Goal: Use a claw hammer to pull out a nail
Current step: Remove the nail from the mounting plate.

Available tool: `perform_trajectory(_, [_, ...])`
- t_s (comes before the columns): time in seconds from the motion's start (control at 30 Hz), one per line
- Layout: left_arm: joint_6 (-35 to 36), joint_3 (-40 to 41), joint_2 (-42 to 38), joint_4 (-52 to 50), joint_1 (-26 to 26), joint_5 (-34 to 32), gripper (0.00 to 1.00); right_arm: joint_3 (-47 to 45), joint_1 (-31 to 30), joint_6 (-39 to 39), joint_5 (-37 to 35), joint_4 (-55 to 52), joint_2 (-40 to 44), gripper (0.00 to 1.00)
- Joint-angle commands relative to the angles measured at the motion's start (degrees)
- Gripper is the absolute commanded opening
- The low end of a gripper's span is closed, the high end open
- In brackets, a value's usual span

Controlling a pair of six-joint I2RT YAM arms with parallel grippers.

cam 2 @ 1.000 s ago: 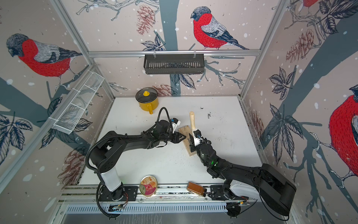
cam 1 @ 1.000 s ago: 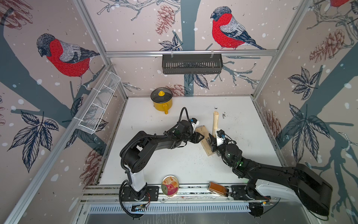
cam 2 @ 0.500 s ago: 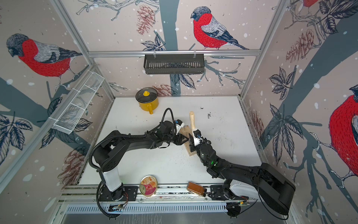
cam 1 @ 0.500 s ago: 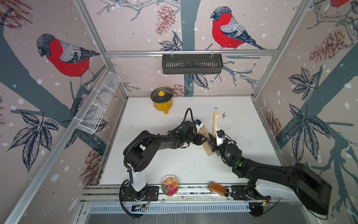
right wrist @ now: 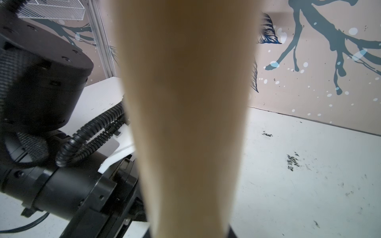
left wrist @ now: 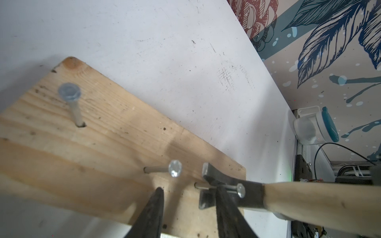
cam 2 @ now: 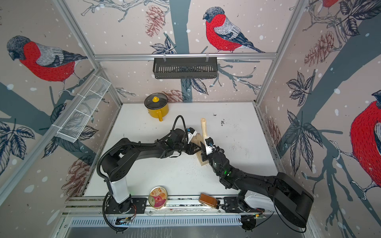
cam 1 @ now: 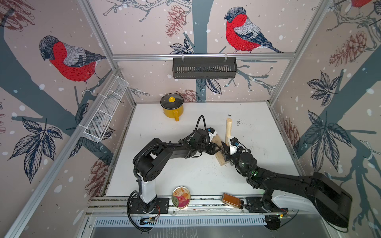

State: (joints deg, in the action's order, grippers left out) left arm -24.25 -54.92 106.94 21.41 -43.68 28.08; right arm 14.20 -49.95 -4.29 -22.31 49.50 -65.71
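The claw hammer (left wrist: 252, 195) lies with its split claw around a thin nail (left wrist: 240, 190) that leans out of a pale wooden block (left wrist: 92, 156). My right gripper (right wrist: 187, 235) is shut on the hammer's wooden handle (right wrist: 185, 103), which sticks up toward the back in both top views (cam 1: 228, 128) (cam 2: 203, 127). My left gripper (left wrist: 189, 197) is open over the block's face, with one finger (left wrist: 153, 210) beside the claw and the other crossing the nail. In both top views the left gripper (cam 1: 217, 147) (cam 2: 194, 147) meets the right gripper (cam 1: 226, 149) at the block (cam 1: 221, 161).
Two thicker nails (left wrist: 175, 168) (left wrist: 70, 92) also stand in the block. A yellow lidded pot (cam 1: 172, 108) sits at the back. A round tin (cam 1: 181, 196) and a brown bottle (cam 1: 232, 201) lie on the front rail. A white tub (left wrist: 315, 125) shows by the right wall.
My left arm has barely moved, and its gripper still sits over the block beside the hammer head. The right arm and hammer have not moved.
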Motion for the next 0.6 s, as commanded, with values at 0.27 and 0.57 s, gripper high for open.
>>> perform_trajectory(0.27, [-1.2,0.2,0.2,3.1,0.1,1.9,0.30,0.7,-0.1,0.6,0.9,6.0,-0.1,0.01])
perform_trajectory(0.57, [-2.6,1.1,0.1,5.0,1.1,3.4,0.16,0.9,-0.1,0.4,0.9,5.4,-0.3,0.02])
